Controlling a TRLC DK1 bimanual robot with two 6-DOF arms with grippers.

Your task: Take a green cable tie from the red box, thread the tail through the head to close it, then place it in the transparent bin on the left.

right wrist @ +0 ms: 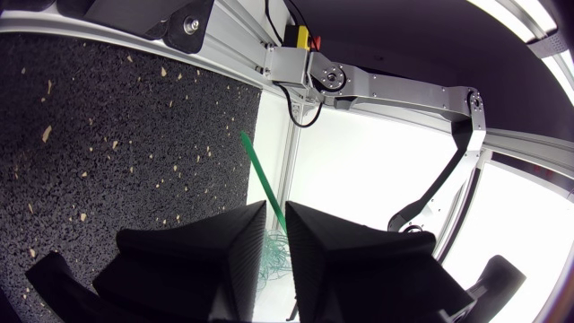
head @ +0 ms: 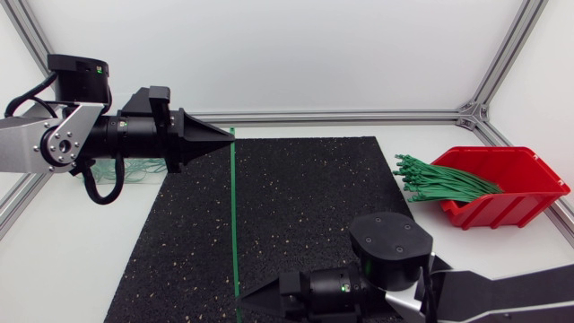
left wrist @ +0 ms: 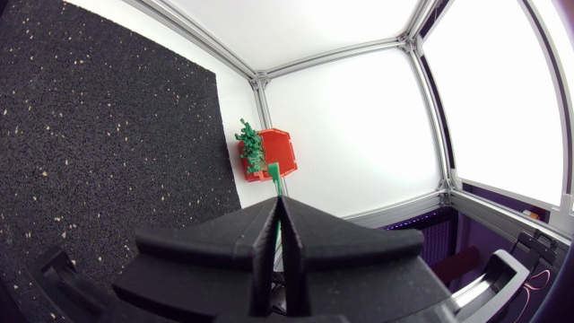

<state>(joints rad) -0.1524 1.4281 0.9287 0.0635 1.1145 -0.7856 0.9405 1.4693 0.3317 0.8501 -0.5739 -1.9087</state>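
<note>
A long green cable tie (head: 234,215) runs straight across the black mat between my two grippers. My left gripper (head: 229,136) is shut on its far end; in the left wrist view the tie (left wrist: 276,184) pokes out from between the pressed-together fingers of that gripper (left wrist: 276,202). My right gripper (head: 240,294) is at the tie's near end by the mat's front edge. In the right wrist view the tie (right wrist: 260,166) passes between the fingers of the right gripper (right wrist: 276,211), which stand a narrow gap apart. The red box (head: 507,184) holds a bundle of green ties (head: 439,179).
The transparent bin (head: 134,169) sits at the back left, partly hidden behind my left arm, with green ties inside. The black mat (head: 296,206) covers the middle of the table. Aluminium frame rails (head: 341,115) border the table's back and sides.
</note>
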